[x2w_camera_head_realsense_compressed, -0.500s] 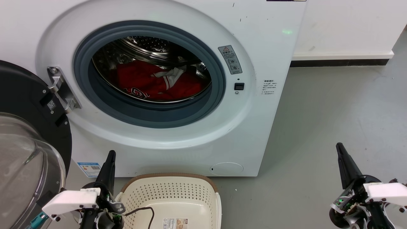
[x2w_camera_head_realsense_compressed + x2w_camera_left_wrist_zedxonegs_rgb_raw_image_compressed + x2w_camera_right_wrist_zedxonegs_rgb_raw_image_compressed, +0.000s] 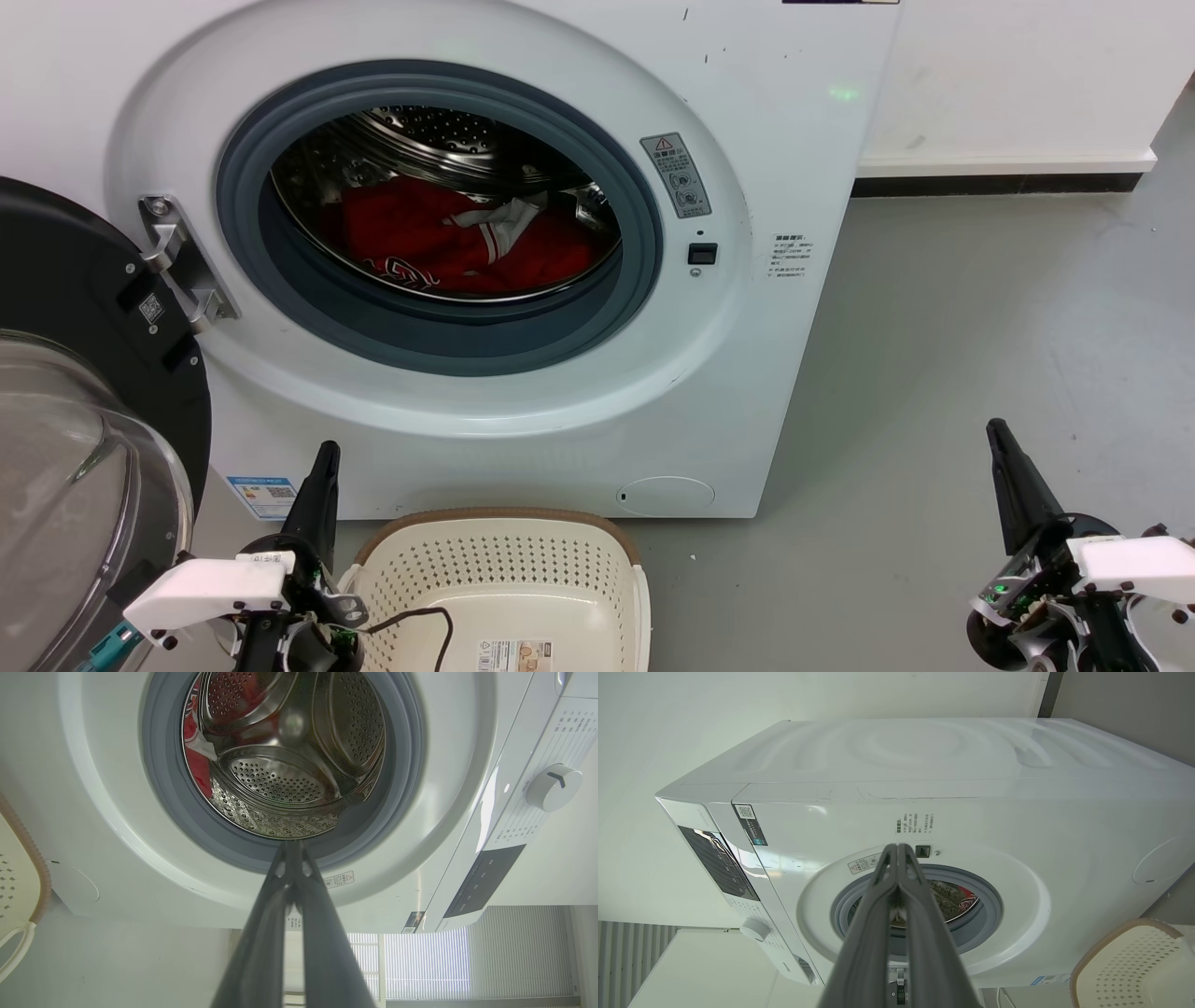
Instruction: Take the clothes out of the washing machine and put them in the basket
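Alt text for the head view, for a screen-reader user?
White front-loading washing machine with its door swung open on the left and red clothes lying in the drum. A cream basket with no clothes in it sits on the floor before it; the left gripper and right gripper, both shut, flank it.

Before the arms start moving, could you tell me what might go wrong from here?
1. The open door stands close beside the left gripper; raising that arm could strike it.
2. The clothes lie in the drum behind the grey rubber ring, so a garment may snag there when pulled out.
3. A dark cable droops into the basket; dropped clothes could tangle with it.
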Available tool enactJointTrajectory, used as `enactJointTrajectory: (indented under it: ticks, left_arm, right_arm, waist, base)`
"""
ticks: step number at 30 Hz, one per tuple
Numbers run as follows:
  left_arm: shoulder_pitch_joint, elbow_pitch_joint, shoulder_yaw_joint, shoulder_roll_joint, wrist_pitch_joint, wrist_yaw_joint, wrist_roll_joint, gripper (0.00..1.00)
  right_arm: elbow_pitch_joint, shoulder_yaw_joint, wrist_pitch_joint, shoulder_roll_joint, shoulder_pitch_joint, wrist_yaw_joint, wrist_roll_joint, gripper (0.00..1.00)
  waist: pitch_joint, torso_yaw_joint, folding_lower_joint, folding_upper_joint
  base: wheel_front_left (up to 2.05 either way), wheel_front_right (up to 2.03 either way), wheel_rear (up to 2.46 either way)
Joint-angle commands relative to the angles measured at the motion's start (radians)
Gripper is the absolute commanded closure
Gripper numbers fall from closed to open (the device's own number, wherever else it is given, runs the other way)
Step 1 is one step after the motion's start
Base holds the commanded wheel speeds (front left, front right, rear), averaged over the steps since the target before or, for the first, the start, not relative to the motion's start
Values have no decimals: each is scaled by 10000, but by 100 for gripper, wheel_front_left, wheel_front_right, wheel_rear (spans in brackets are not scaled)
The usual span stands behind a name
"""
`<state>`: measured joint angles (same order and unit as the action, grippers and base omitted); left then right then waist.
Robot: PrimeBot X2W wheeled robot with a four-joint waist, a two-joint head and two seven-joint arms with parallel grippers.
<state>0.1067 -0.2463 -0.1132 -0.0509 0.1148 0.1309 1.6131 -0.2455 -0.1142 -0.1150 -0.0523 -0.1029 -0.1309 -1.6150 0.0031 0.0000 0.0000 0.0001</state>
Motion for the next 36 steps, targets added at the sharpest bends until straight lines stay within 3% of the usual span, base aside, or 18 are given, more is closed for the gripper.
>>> enactJointTrajectory:
  ticks: [1, 22, 23, 24, 25, 26, 31, 36]
  left_arm:
    - [61, 2, -20, 14, 17, 24, 0, 100]
    - [61, 2, -20, 14, 17, 24, 0, 100]
    - [0, 3, 0, 0, -7, 0, -1, 0]
    - [-34, -66, 13, 6, -16, -2, -1, 0]
    - [-109, -154, 24, 15, -16, -2, -1, 100]
    - [-200, -231, 38, 27, -21, -2, -2, 0]
    - [-291, -28, -6, 25, -284, -2, -277, 0]
    - [-340, 254, -119, 23, -533, -77, -1265, 0]
  right_arm:
    - [-15, -3, -13, 28, -127, 3, 51, 100]
    - [-15, 1, -10, 29, -127, 3, 49, 100]
    - [1, 1, 6, 0, 1, 0, 3, 0]
    - [-67, 12, 12, 2, 39, 0, 1, 0]
    - [-162, 17, 12, 6, 108, 2, 1, 100]
    - [-241, 22, 15, 10, 191, 2, 3, 0]
    - [-149, 64, 280, 10, 263, 2, 319, 0]
    - [124, 30, 528, 10, 335, 2, 1340, 0]
  waist:
    - [0, 0, 0, -1]
    - [0, 0, 0, -1]
    - [0, 0, 0, -1]
    - [0, 0, 0, -1]
    - [1, 0, 0, -1]
    - [1, 0, 0, -1]
    - [5, 4, 0, -1]
    - [18, 4, 0, -1]
  base:
    - [0, 0, 0]
    - [0, 0, 0]
    - [0, 0, 0]
    - [0, 0, 0]
    - [0, 0, 0]
    - [0, 0, 0]
    - [0, 0, 0]
    - [0, 0, 0]
